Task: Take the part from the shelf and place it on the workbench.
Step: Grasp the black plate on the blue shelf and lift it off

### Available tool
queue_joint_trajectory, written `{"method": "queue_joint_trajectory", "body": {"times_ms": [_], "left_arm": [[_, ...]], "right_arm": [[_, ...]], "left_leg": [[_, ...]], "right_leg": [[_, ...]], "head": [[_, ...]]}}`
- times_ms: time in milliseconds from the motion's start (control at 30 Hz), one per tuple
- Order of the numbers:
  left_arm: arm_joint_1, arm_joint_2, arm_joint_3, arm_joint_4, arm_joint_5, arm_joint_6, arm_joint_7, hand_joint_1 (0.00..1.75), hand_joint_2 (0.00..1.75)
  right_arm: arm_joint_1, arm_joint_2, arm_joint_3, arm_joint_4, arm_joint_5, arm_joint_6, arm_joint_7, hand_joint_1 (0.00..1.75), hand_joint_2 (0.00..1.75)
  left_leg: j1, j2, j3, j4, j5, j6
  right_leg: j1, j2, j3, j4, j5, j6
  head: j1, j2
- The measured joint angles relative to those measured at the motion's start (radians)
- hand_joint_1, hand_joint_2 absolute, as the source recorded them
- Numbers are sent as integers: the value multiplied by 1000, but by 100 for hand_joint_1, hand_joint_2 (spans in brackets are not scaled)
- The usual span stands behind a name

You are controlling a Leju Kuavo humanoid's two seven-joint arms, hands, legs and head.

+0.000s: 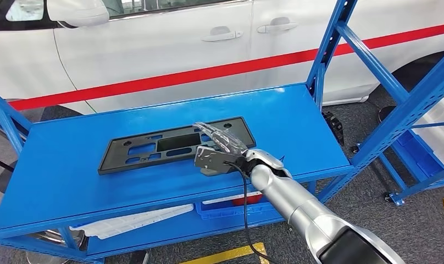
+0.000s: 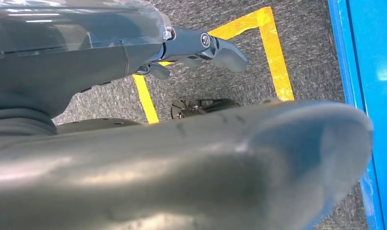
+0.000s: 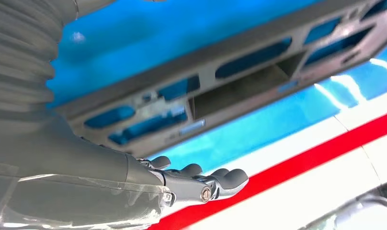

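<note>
Ideally the right robot hand (image 1: pixel 217 146), fingers spread and holding nothing at centre frame, should straddle the black part's (image 1: pixel 154 147) front edge before closing.

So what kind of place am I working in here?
Probably a car assembly or repair workshop: a white car beside blue steel shelving, yellow floor tape, and a black plastic car part.

White car (image 1: pixel 170 49) with red stripe behind; grey carpet floor (image 1: pixel 368 214), yellow tape (image 2: pixel 273 52).

Silver arm (image 1: pixel 297 203), black cable (image 1: pixel 245 209), grey hand (image 1: pixel 220 149)
</note>
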Motion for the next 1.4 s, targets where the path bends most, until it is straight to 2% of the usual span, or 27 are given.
{"method": "queue_joint_trajectory", "body": {"times_ms": [433,567,700,1400], "left_arm": [[0,0,2,0,22,-3,-23,0,0],[1,-1,3,0,28,-3,-25,0,0],[1,-2,4,0,28,-2,-24,0,0],[1,-11,16,0,34,17,-9,0,0]], "right_arm": [[-21,-8,-1,13,-106,57,-33,0,175],[-27,-6,1,23,-187,131,-19,0,0],[-35,0,9,51,-264,182,-11,0,175],[-70,52,103,164,-244,140,24,0,175]], "left_leg": [[0,0,-1,0,0,0],[0,0,-2,0,0,0],[0,-1,-2,0,0,0],[0,-1,-3,0,0,0]], "right_leg": [[0,0,-1,0,0,0],[0,-1,-1,0,0,0],[0,-1,-1,0,0,0],[0,-1,-2,0,0,0]], "head": [[0,0],[0,0],[0,0],[0,0]]}}
